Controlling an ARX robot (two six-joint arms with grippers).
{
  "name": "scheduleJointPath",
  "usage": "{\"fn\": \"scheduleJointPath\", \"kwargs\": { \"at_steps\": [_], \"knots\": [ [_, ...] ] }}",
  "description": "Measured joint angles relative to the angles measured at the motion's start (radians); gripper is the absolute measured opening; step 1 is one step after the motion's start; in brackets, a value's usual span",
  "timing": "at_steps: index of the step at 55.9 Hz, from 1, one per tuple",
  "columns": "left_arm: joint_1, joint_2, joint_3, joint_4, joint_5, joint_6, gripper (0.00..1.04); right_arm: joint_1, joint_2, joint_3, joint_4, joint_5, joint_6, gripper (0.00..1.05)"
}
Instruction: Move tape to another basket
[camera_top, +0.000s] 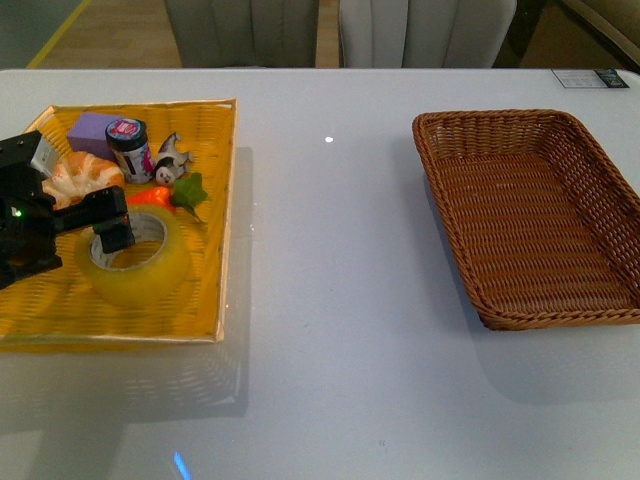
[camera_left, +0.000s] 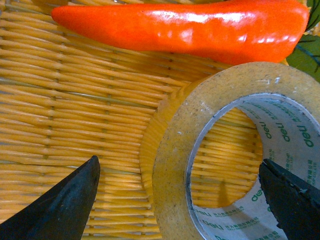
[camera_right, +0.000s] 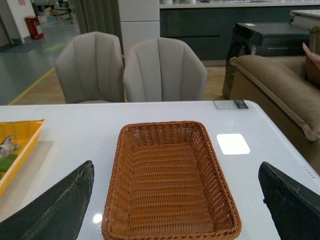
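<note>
In yellow tray (camera_top: 60, 310), carrot (camera_top: 150, 196) beside tape (camera_top: 140, 262)

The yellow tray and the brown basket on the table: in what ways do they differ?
Colour: the yellow tray is bright yellow; the brown basket is dark brown. Shape: both have raised, sloped sides; the basket has rounded corners. Contents: the tray holds the tape and other things; the basket holds nothing. Both are woven and rest on the white table.
</note>
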Motion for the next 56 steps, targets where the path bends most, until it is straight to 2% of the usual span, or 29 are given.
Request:
{"fn": "scheduleJointPath", "kwargs": {
  "at_steps": [4, 14, 22, 25, 36, 45, 56],
  "knots": [
    [-0.003, 0.004, 0.0, -0.001, -0.002, 0.002, 0.67, 0.0, 0.0, 0.0, 0.0, 0.0, 0.0, 0.96],
    [-0.006, 0.004, 0.0, -0.002, 0.002, 0.0, 0.41, 0.0, 0.0, 0.0, 0.0, 0.0, 0.0, 0.96],
    [-0.008, -0.008, -0.006, -0.008, -0.005, -0.003, 0.21, 0.0, 0.0, 0.0, 0.0, 0.0, 0.0, 0.96],
    [-0.01, -0.022, -0.019, -0.009, -0.01, -0.009, 0.17, 0.0, 0.0, 0.0, 0.0, 0.0, 0.0, 0.96],
    [-0.01, -0.206, -0.096, -0.008, 0.033, -0.053, 0.16, 0.0, 0.0, 0.0, 0.0, 0.0, 0.0, 0.96],
    [-0.032, -0.344, -0.084, -0.056, 0.039, -0.104, 0.16, 0.0, 0.0, 0.0, 0.0, 0.0, 0.0, 0.96],
    [-0.174, -0.458, 0.018, -0.147, 0.04, -0.184, 0.16, 0.0, 0.0, 0.0, 0.0, 0.0, 0.0, 0.96]
  ]
}}
